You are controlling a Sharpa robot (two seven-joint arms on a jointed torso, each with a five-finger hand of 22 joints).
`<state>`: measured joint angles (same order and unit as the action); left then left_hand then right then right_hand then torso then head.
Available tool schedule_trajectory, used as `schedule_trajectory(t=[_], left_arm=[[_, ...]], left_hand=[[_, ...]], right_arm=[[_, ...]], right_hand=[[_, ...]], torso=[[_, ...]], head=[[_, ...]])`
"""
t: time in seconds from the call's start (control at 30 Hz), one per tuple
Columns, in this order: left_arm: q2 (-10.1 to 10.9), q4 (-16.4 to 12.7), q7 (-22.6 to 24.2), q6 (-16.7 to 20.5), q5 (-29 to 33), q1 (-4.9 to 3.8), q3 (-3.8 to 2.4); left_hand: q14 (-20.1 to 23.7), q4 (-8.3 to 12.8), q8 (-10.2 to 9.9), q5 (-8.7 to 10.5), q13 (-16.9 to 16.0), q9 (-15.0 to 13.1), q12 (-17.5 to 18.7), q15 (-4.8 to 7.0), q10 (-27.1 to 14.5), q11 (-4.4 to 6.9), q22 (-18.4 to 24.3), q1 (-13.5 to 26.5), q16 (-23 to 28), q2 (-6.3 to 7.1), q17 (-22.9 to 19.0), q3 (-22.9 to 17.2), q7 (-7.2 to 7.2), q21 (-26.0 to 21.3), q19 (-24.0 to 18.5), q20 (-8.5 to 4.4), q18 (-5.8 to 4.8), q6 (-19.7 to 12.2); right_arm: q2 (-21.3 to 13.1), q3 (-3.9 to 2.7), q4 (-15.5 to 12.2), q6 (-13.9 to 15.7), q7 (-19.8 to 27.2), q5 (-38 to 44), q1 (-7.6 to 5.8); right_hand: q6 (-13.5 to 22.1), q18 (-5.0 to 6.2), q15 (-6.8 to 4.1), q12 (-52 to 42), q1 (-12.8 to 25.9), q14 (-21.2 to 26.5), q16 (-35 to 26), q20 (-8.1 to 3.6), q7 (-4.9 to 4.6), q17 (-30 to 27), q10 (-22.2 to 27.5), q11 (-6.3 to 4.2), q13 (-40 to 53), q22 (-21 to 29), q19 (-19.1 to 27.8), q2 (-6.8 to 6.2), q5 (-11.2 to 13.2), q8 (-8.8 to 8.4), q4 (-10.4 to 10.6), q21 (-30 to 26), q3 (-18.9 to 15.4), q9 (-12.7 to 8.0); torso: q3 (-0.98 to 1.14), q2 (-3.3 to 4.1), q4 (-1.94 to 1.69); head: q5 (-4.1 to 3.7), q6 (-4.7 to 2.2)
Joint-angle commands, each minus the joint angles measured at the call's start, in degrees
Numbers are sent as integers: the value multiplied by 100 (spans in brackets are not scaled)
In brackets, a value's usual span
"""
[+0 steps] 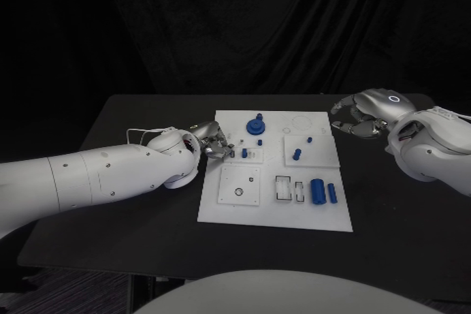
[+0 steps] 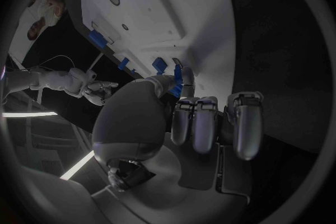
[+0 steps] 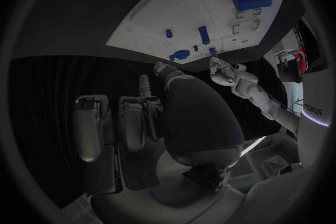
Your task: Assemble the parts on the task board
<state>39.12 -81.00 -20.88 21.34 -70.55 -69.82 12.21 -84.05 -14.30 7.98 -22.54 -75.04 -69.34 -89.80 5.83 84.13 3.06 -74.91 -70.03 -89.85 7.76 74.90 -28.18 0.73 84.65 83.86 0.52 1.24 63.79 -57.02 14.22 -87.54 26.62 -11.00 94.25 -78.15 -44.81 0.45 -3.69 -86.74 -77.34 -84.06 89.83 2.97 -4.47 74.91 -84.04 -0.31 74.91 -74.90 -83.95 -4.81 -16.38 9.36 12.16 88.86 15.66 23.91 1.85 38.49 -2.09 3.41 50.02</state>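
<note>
Board (image 1: 246, 215): white plate nearest us, mid-table
Large cylinder (image 1: 318, 191): we see it lying by a slimmer one (image 1: 333, 193) at the board's near right
Round part (image 1: 256, 127): stands at the far edge
Left hand (image 1: 214, 143): over the board's left edge; we see a small blue part (image 2: 183, 75) at its fingertips, pinched, as far as we can tell
Right hand (image 1: 365, 114): off the far right corner, fingers curled, holding nothing

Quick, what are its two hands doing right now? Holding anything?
Left hand: at the white board, pinching a small blue part.
Right hand: off the board, fingers curled, holding nothing.
</note>
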Motion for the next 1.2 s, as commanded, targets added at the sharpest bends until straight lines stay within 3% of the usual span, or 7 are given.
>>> schedule_trajectory(t=[0.03, 1.2], left_arm=[[-6, -15, 17, -87, -27, 27, -4], [-69, 82, 97, -149, -27, 92, -4]], left_hand=[[-595, 9, 38, -2, -1496, -7, -20, 31, 587, 41, -1331, 77, -15, 3, 1510, -43, -24, -13, 393, -15, 10, 1], [-595, 13, 44, -18, -1496, -17, -20, 33, 587, 44, -1318, 95, -15, -20, 1510, -49, -27, -52, 379, -18, 19, 1]], right_arm=[[-5, -4, -2, 0, -100, 14, 2], [14, -4, 14, -42, -117, 14, 3]], right_hand=[[-48, -6, -38, 17, 9, -594, 17, -53, -6, 1509, -232, -46, 1097, -1459, -518, 61, 6, -28, 0, -15, 38, -9], [-58, -5, -37, 24, 14, -594, 17, -53, -10, 1509, -226, -43, 1087, -1458, -516, 59, 8, -37, -9, -18, 50, -17]], torso=[[0, 1, 3], [3, 3, -1]], head=[[-3, -2], [1, -2]])
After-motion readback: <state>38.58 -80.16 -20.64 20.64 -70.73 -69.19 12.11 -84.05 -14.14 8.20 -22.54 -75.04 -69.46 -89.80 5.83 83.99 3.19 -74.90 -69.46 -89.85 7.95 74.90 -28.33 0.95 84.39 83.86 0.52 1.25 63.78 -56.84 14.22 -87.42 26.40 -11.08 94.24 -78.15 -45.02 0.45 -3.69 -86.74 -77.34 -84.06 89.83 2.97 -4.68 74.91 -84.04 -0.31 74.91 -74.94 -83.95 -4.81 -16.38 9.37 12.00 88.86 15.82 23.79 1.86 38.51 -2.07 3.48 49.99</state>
